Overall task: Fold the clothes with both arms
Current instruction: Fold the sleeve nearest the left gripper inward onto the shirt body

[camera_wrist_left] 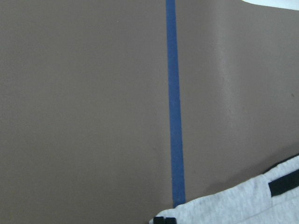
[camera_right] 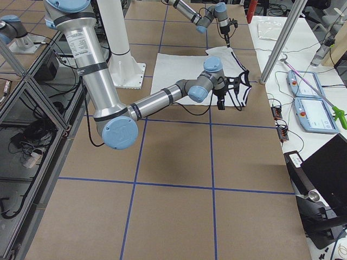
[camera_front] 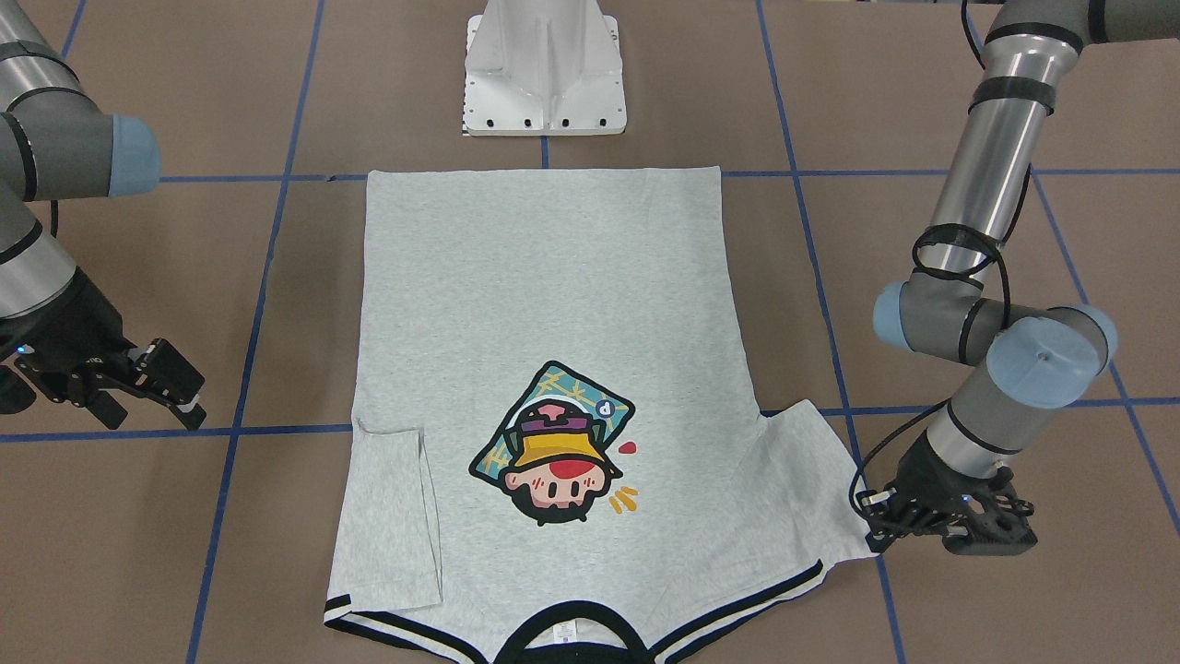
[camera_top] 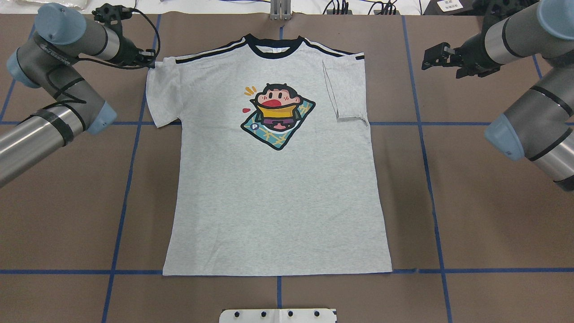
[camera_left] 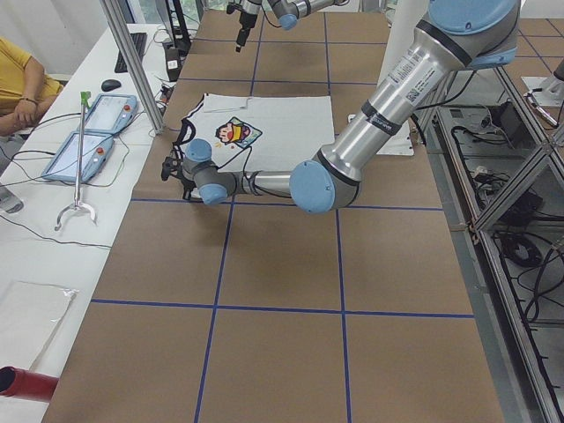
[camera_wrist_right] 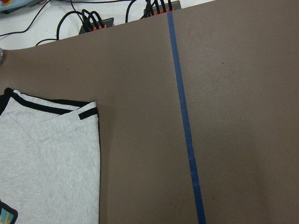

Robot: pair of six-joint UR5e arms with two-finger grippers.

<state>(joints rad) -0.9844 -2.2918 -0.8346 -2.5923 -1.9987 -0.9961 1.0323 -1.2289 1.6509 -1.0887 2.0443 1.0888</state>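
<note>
T-shirt (camera_top: 273,202) is lying flat, print up, mid counter (camera_top: 471,224), collar away from robot, sleeve on robot's right folded in. At the other sleeve's edge, left hand (camera_top: 151,58) is sitting low; can't tell if gripping. Beside the folded shoulder, right hand (camera_top: 429,58) is hovering wide, apart.

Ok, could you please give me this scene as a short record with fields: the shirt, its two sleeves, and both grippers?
shirt: T-shirt flat on the table, print up, collar far from the robot
right-side sleeve: folded in over the body
left-side sleeve: spread out flat
left gripper: at the outer edge of the left-side sleeve; shut
right gripper: beside the shirt, apart from it, open
</note>
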